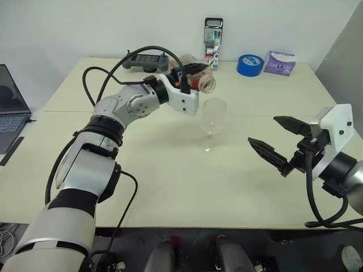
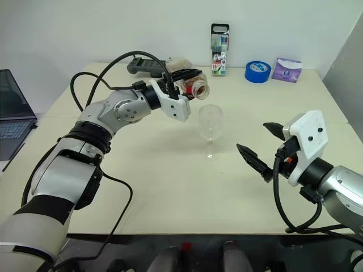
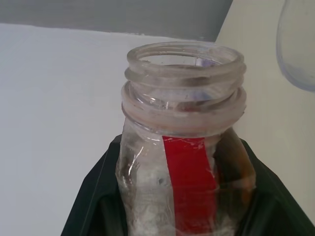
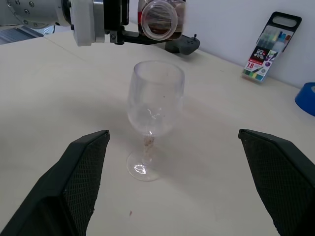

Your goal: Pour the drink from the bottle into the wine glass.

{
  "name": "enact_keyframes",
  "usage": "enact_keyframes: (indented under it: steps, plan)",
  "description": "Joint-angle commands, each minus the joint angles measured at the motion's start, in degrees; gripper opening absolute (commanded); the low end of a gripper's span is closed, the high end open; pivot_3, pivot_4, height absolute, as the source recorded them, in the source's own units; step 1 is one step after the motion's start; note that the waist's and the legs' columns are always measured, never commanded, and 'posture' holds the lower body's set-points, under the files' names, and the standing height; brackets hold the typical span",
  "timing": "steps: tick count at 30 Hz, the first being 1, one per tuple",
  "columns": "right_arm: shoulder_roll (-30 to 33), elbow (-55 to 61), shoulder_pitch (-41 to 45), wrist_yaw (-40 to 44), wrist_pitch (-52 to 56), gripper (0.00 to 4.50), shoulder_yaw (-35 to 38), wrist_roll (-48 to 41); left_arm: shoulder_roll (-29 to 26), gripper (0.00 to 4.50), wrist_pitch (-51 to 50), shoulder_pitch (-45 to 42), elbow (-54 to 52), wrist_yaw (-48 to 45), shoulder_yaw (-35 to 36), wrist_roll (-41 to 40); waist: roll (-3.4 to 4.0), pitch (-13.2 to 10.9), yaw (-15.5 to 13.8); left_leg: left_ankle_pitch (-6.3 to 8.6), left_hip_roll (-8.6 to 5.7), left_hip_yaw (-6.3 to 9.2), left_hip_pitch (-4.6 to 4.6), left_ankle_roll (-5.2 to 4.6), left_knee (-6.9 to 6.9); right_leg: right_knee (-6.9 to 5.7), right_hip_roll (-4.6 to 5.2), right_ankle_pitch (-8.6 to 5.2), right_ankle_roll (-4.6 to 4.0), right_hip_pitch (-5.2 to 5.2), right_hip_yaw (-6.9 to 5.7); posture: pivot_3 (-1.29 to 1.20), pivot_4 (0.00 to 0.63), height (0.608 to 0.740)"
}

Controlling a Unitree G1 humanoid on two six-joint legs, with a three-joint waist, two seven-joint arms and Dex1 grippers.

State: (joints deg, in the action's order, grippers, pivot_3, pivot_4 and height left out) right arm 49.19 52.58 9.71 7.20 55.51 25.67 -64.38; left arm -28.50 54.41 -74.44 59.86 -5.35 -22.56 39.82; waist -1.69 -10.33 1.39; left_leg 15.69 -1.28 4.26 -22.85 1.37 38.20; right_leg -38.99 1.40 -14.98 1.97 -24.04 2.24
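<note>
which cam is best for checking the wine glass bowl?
Right wrist view: the wine glass stands whole and close, bowl, stem and foot visible, seemingly empty. Both eye views show it smaller, below the tilted bottle. Left wrist view catches just an edge of the bowl.

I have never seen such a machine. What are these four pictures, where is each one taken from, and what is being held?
This is a humanoid robot with two arms. Two pictures come from its head, looking down over a table; the other two come from cameras on its wrists. The left end effector is shut on a small clear bottle with no cap, tilted with its mouth near the rim of an upright wine glass. Some dark drink lies inside the bottle. The right end effector is open and holds nothing. At the table's far edge are a marker pack, a blue tape roll, a purple packet and a dark controller.
</note>
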Motion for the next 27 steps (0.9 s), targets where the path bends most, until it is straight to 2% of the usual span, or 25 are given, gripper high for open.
enact_keyframes:
  steps: [1,27]
  plan:
    - [1.00,0.70,0.20,-1.01,-1.91,4.50,0.59,-1.17,-0.52,1.95,1.17,-3.20,-0.54,2.92,-1.10,1.46,0.00,0.00,0.01,0.00,0.00,0.00,0.00,0.00,0.00,0.00,0.00,0.00,0.00,0.00,0.00,0.00,0.150,0.740]
    - [2.79,0.29,0.08,-2.87,-4.58,4.50,-0.89,-3.01,-2.68,1.95,0.38,-6.54,1.53,10.73,-6.15,7.57,0.00,0.00,0.04,0.00,0.00,-0.13,0.00,0.00,0.02,-0.03,0.00,0.00,0.00,0.00,0.01,0.00,0.150,0.740]
